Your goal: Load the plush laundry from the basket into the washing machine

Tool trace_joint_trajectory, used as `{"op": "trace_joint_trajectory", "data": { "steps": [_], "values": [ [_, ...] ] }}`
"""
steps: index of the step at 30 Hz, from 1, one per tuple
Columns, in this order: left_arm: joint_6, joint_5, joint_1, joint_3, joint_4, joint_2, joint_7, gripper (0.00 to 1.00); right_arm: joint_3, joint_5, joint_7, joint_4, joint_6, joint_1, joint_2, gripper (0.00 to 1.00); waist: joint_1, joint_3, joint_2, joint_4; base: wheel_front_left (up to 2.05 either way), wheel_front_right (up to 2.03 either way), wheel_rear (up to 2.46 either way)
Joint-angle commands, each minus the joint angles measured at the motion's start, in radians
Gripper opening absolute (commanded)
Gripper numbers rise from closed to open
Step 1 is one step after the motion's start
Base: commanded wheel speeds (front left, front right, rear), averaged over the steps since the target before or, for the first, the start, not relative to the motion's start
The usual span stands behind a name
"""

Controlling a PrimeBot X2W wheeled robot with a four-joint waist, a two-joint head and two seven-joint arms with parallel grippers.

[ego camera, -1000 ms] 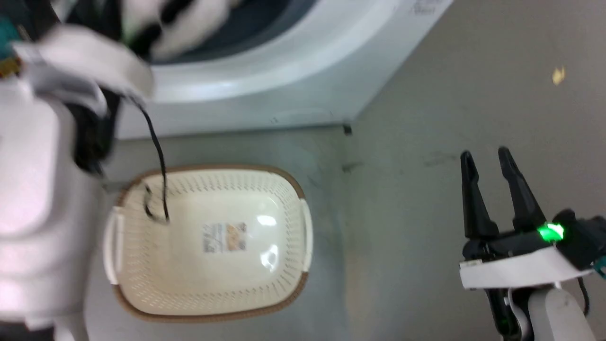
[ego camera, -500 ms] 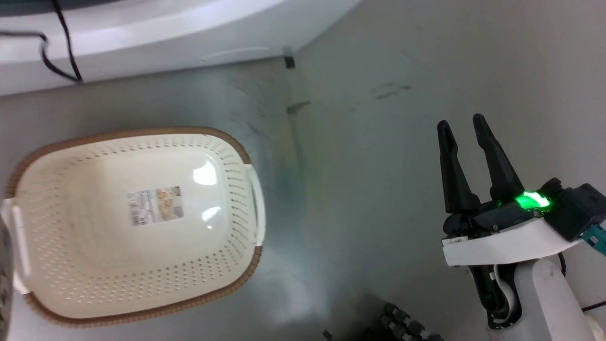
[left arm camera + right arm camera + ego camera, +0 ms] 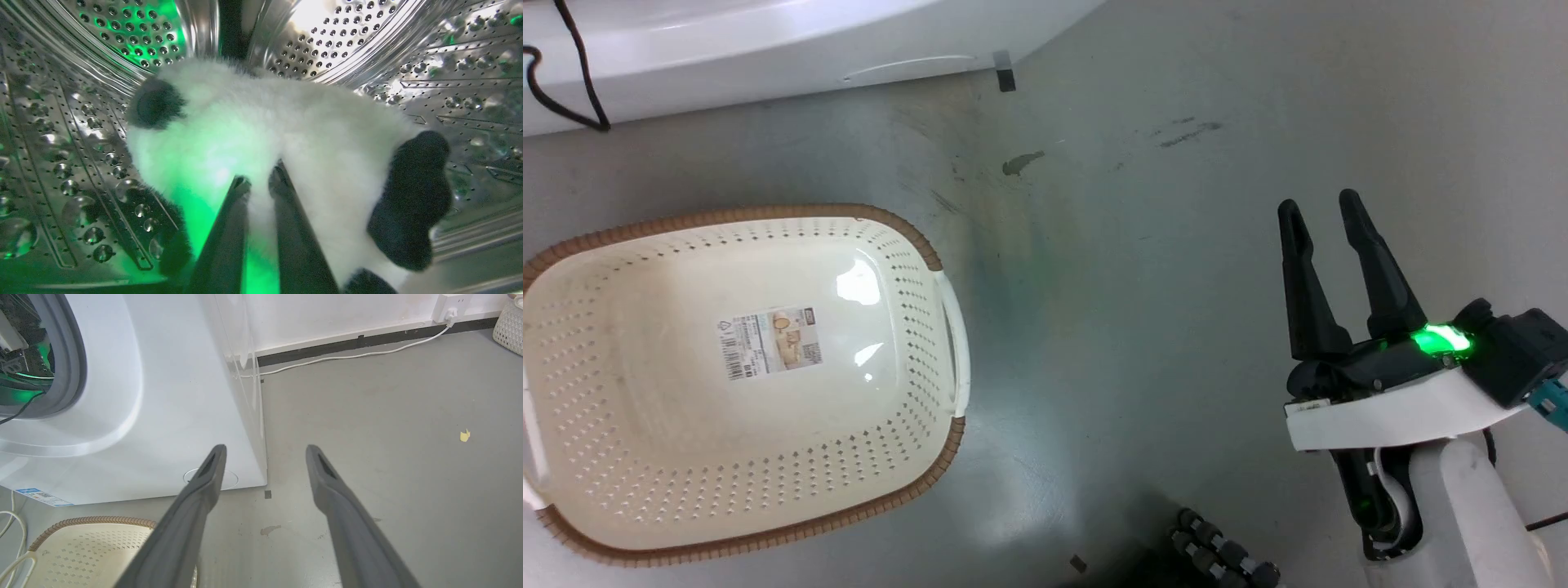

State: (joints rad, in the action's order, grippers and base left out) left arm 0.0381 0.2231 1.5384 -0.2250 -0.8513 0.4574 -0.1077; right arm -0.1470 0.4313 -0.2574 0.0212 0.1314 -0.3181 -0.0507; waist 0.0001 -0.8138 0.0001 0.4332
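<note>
Inside the shiny perforated drum (image 3: 327, 49) of the washing machine (image 3: 163, 396) lies the plush laundry (image 3: 286, 122), fluffy white with black patches. My left gripper (image 3: 259, 179) is deep in the drum, its two fingers pinched together on the toy's white fur. The cream basket (image 3: 915, 237) stands empty on the floor before the machine's base (image 3: 768, 41), label showing on its bottom; its corner (image 3: 102, 543) also shows in the right wrist view. My right gripper (image 3: 1319, 208) hovers open over bare floor to the basket's right, fingers (image 3: 212, 465) well apart.
A black cable (image 3: 572, 82) hangs across the machine's front. Grey floor with dark stains (image 3: 1021, 163) stretches to the right. A white cord (image 3: 347, 357) runs along the wall to a socket (image 3: 449, 304). A yellow scrap (image 3: 464, 435) lies on the floor.
The head camera has swung right and down, so the basket and machine slid left and up in view. My left arm and the plush have left the head view. The right gripper stays open.
</note>
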Motion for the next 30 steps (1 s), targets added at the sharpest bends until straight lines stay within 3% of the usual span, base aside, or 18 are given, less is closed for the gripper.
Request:
{"op": "trace_joint_trajectory", "data": {
  "steps": [1, 8, 19, 24, 30],
  "values": [
    [0.003, -0.004, 0.007, -0.006, -0.012, -0.002, 0.014, 1.00, 0.004, -0.005, -0.004, 0.002, -0.001, -0.015, 0.001, 1.00, -0.0001, 0.008, -0.0001, -0.007, 0.00, 0.00, 0.00],
    [0.015, 0.019, -0.066, -0.013, -0.093, -0.033, 0.108, 1.00, 0.041, -0.059, -0.004, 0.004, -0.001, -0.007, 0.001, 1.00, -0.0001, 0.096, -0.0001, -0.049, 0.00, 0.00, 0.00],
    [0.074, 0.104, -0.372, -0.014, -0.181, -0.135, 0.347, 1.00, 0.143, -0.169, -0.004, 0.020, -0.001, 0.081, 0.001, 1.00, -0.0001, 0.399, -0.0001, -0.164, 0.00, 0.00, 0.00],
    [0.085, 0.148, -0.548, 0.004, -0.111, -0.173, 0.368, 1.00, 0.150, -0.226, -0.004, 0.020, -0.001, 0.142, 0.001, 1.00, -0.0001, 0.533, -0.0001, -0.226, 0.00, 0.00, 0.00],
    [0.087, 0.153, -0.816, 0.044, 0.138, -0.204, 0.369, 1.00, 0.156, -0.263, -0.004, 0.023, -0.001, 0.209, 0.001, 1.00, -0.0001, 0.647, -0.0001, -0.287, 0.00, 0.00, 0.00]
  ]
}}
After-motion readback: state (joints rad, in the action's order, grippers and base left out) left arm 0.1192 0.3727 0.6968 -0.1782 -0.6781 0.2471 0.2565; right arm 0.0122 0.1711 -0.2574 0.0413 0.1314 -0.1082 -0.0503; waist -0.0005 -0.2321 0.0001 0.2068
